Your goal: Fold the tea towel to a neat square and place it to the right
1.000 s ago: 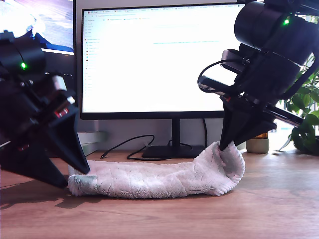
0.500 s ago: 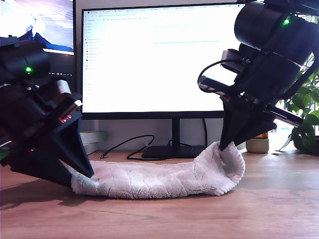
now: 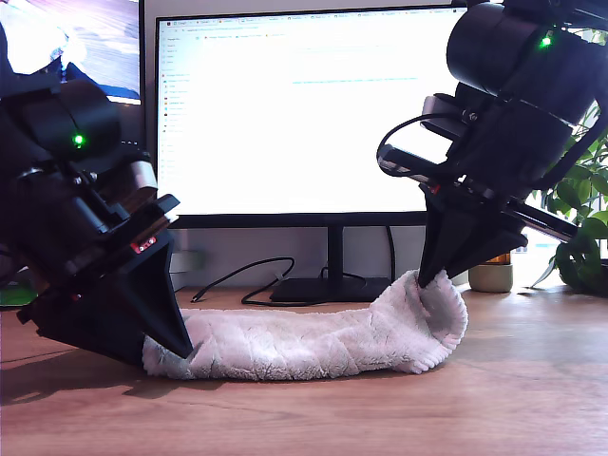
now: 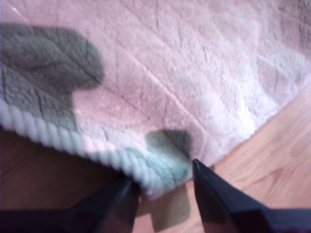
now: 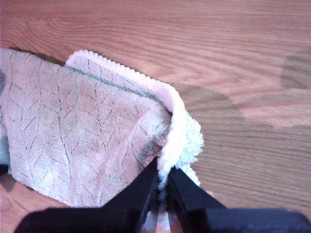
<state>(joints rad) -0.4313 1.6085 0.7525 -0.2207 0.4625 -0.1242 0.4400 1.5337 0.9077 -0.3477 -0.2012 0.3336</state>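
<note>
Second wrist view: fingers (image 5: 182,191) pinched tight on tea towel (image 5: 82,141) hem.

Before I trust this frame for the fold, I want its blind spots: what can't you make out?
- Tea towel end at the exterior view's left: hidden behind my first gripper.
- Whether that gripper's open jaws touch the ribbed hem: first wrist view is blurred.
- Monitor text: washed out, too small.
- Towel's far edge: hidden by its own bulk.
</note>
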